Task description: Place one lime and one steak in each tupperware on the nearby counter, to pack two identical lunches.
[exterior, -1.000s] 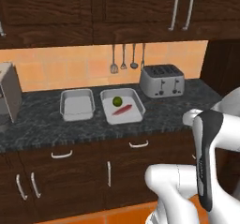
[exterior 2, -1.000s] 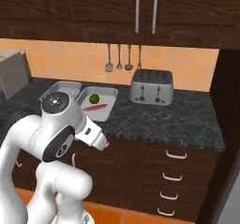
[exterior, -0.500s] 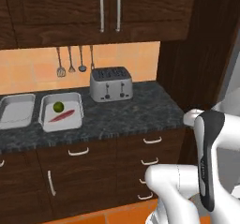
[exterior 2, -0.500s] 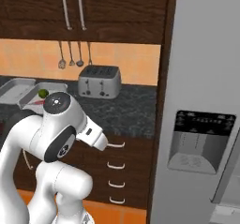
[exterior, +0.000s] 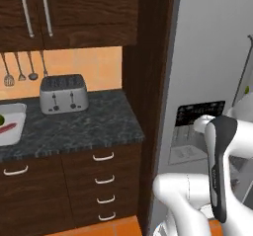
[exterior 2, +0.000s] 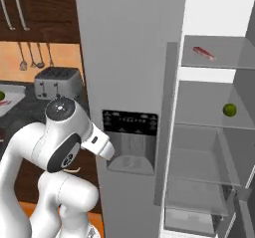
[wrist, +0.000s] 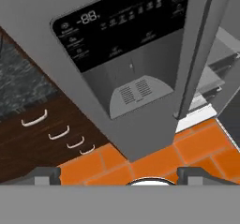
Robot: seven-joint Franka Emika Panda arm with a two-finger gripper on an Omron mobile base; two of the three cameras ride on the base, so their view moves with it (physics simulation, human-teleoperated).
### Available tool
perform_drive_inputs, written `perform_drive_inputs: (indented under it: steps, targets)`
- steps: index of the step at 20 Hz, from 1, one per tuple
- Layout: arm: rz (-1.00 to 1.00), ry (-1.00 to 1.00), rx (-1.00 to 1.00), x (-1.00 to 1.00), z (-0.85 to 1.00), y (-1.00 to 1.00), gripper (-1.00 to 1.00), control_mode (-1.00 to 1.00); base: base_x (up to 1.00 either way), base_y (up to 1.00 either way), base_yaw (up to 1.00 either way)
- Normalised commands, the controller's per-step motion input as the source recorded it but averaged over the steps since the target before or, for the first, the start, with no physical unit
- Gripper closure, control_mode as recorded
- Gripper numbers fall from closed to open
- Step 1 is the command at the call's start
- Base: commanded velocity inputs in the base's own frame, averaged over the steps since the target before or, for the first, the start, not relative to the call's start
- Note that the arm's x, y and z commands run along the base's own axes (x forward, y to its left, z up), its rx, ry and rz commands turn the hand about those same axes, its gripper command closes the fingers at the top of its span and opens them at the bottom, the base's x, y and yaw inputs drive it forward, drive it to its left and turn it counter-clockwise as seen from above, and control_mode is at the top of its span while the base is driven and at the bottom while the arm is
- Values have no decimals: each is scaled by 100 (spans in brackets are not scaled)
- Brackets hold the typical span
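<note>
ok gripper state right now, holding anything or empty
gripper: open, jaws spread wide, holding nothing, pointing down at the fridge door and the orange floor.

Glossy white arm, dark joints

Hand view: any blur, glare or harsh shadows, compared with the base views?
Hand view: sharp, dark fridge display panel without glare, flat light. Right base view: even light, small green lime crisp on its shelf. Left base view: silver toaster clear, soft shading only.

arm: folded, elbow raised | pincer: aimed downward, fingertips spread wide, holding nothing
</note>
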Motion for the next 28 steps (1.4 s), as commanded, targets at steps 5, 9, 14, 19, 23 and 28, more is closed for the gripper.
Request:
perform_drive_inputs:
  steps: [5,9,14,19,23,28]
  targets:
    - [0,0,0,0,0,0,-100,100,12,-99,0]
    - [0,0,0,0,0,0,-100,100,21,-86,0]
    - [0,0,0,0,0,0,-100,100,27,-52,0]
    - [0,0,0,0,0,0,-100,100,26,-32,0]
    - [0,0,0,0,0,0,-100,100,40,-27,1]
    - [0,0,0,0,0,0,-100,100,64,-39,1]
